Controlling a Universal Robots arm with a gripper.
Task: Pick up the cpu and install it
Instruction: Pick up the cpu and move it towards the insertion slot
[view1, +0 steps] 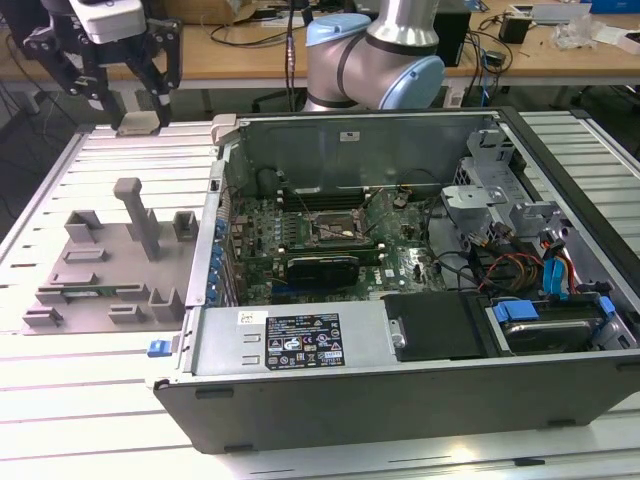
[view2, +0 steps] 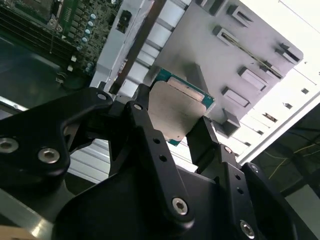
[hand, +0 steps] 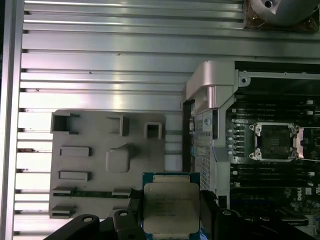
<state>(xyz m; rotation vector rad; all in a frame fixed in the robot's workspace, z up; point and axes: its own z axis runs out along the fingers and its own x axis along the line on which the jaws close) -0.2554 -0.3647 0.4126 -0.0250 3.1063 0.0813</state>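
The cpu (hand: 171, 207) is a flat square chip with a silver top and a green rim, and it sits between my black fingers (hand: 209, 212) in both wrist views. My gripper (view2: 175, 117) is shut on the cpu (view2: 176, 111) by its edges. In the exterior view my gripper (view1: 130, 100) hangs high at the far left, above the grey fixture plate (view1: 100, 260), with the cpu (view1: 137, 123) at its tips. The open motherboard socket (view1: 335, 228) lies inside the computer case, well off to the exterior view's right; it also appears in the first wrist view as the socket (hand: 275, 141).
The open computer case (view1: 290, 345) fills the middle and right of the slatted metal table (view1: 80, 400). The fixture plate (hand: 107, 165) carries several upright pegs and slots, one tall post (view1: 140, 215) among them. Cables and drive bays (view1: 540, 250) crowd the case's right end.
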